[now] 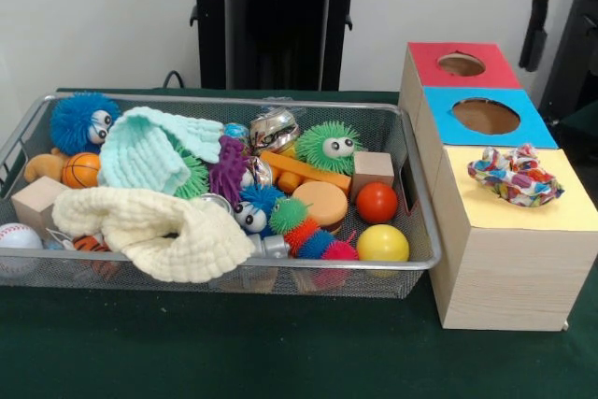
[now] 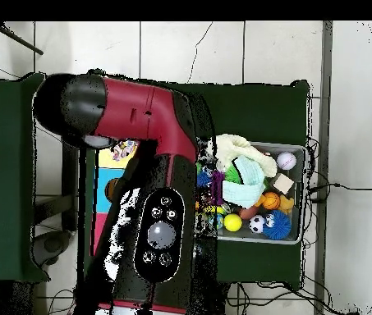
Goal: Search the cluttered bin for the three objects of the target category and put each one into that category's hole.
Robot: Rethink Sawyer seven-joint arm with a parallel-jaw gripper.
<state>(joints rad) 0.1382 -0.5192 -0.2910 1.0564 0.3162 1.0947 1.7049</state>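
Wrapper wad sits on the yellow box top, covering its hole; looks v. light, crinkly, slick, springy, so pinch across its bunched middle w/ gentle squeeze; end effector hidden under arm, state can't tell.

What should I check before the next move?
1. Crinkled multicoloured plastic wrapper wad dropped in: not ok, it lies on top of the yellow-topped wooden box.
2. Yellow-topped box's hole clear: cannot tell, no hole shows.
3. Holes of the red-topped box and blue-topped box clear: ok.
4. More wrappers in the silver wire mesh bin: cannot tell; the cream cloth and mint cloth cover much.
5. End effector state: cannot tell, neither view shows it.
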